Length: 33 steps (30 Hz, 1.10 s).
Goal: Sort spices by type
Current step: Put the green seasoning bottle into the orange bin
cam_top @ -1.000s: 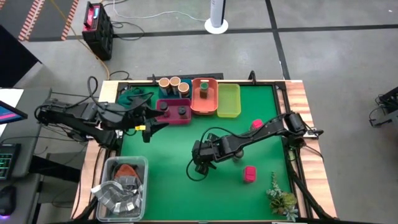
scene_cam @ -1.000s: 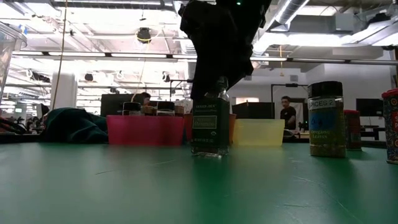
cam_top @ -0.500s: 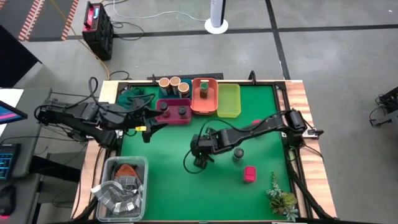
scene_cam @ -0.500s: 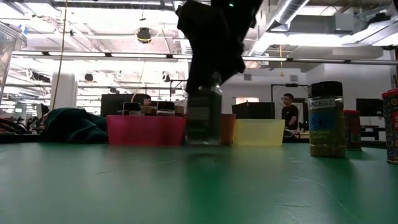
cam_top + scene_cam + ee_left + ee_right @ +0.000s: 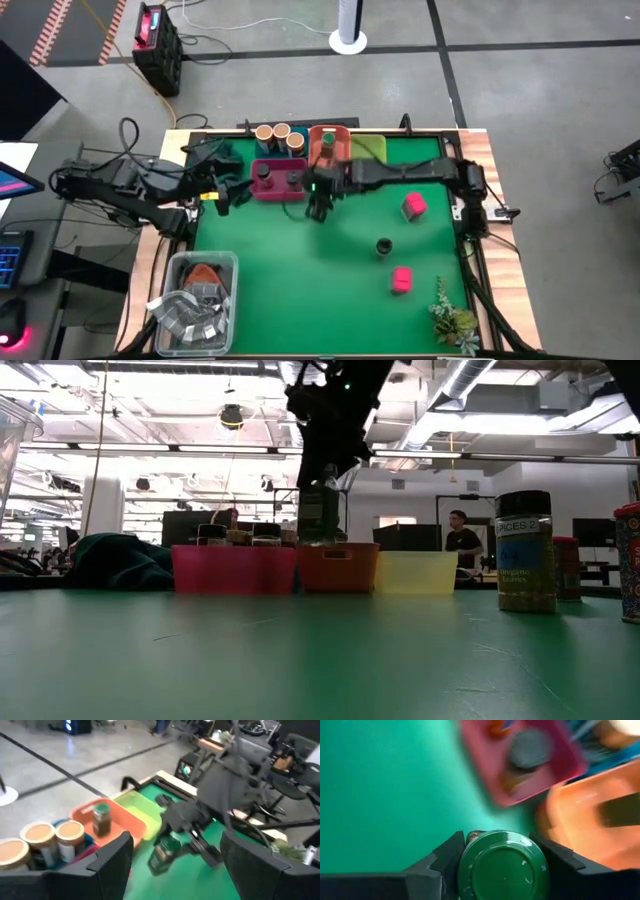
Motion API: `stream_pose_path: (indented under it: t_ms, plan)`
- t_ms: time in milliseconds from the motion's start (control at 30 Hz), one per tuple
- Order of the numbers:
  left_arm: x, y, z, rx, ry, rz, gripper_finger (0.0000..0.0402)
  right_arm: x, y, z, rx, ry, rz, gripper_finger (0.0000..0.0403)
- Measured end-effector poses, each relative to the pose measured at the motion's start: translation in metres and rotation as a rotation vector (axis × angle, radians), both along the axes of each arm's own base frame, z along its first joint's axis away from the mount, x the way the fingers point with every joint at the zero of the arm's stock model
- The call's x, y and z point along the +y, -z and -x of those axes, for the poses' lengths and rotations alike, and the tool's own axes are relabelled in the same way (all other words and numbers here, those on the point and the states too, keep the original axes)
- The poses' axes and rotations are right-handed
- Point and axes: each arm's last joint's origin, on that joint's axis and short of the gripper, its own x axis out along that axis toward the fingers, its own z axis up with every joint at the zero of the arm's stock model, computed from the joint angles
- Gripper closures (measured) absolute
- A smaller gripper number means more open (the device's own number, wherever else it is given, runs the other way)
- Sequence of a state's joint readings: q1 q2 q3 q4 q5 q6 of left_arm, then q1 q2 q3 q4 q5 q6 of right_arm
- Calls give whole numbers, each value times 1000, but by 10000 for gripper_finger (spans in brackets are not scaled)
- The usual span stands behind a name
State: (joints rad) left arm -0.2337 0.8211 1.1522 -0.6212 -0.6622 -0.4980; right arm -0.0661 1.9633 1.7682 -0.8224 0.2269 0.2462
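Two risks stand out. The right gripper [image 5: 318,194] is closed on a green-lidded jar [image 5: 502,866], its fingers pressing the lid from both sides, and holds the jar in the air near the front edge of the magenta tray [image 5: 268,194] and orange tray [image 5: 318,172]. In the low view the jar [image 5: 318,513] hangs clear above the tray rims. Judging by its lid, it probably belongs in the orange tray, where another green-lidded jar [image 5: 327,144] already stands upright.

First risk: the grip is only on the lid, so a quick swing could let the jar tilt or slip out and drop onto the mat or into the wrong tray. Second: if the jar comes down too close to the one in the orange tray, or clips the rim, either could topple.

The left gripper [image 5: 222,192] waits just beside the magenta tray with its fingers well apart and nothing between them; a wide sweep by the right arm could bump it.
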Motion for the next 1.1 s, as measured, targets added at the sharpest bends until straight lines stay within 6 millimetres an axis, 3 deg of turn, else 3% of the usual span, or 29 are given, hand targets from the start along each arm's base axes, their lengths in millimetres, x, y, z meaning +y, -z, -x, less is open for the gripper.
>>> stream_pose_path:
  t_ms: [300, 633, 833, 1100]
  plan:
    - [3, 3, 10, 51, -15, -32, 118, -78, -26, 10, -66, 170, 22, 179]
    - [2, 5, 7, 88, -12, -81, 118, -138, -26, 32, -88, 387, -4, 178]
    - [4, 4, 8, 108, -47, -137, 118, -155, -23, 39, -96, 471, -27, 177]
    - [6, 4, 9, 119, -114, -182, 118, -147, 9, 38, -45, 486, -63, 176]
